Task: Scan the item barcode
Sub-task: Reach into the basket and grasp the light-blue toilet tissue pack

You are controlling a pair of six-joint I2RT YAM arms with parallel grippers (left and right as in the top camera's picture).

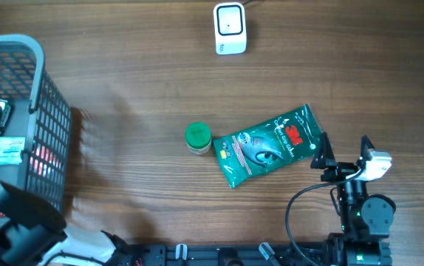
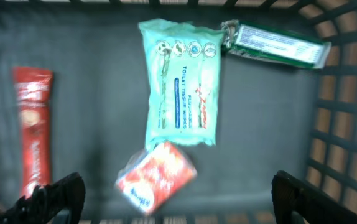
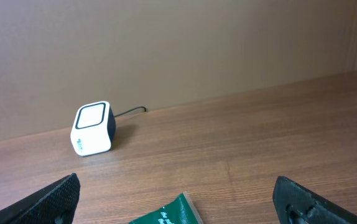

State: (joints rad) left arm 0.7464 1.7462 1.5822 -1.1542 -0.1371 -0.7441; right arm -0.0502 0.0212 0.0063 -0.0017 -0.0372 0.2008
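Basket (image 2: 346, 124), 4 packets (image 2: 181, 81) inside — left gripper (image 2: 178, 186) above

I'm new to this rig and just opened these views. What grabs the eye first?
The green 3M pouch lies mid-table beside a small green-lidded jar, with the white barcode scanner near the far edge. At the left, the grey basket holds a mint pack of toilet tissue wipes and a red packet.

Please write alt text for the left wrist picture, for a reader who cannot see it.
A pale green wipes pack lies inside a basket, with a red tube, a red packet and a green box; the left gripper hangs open above.
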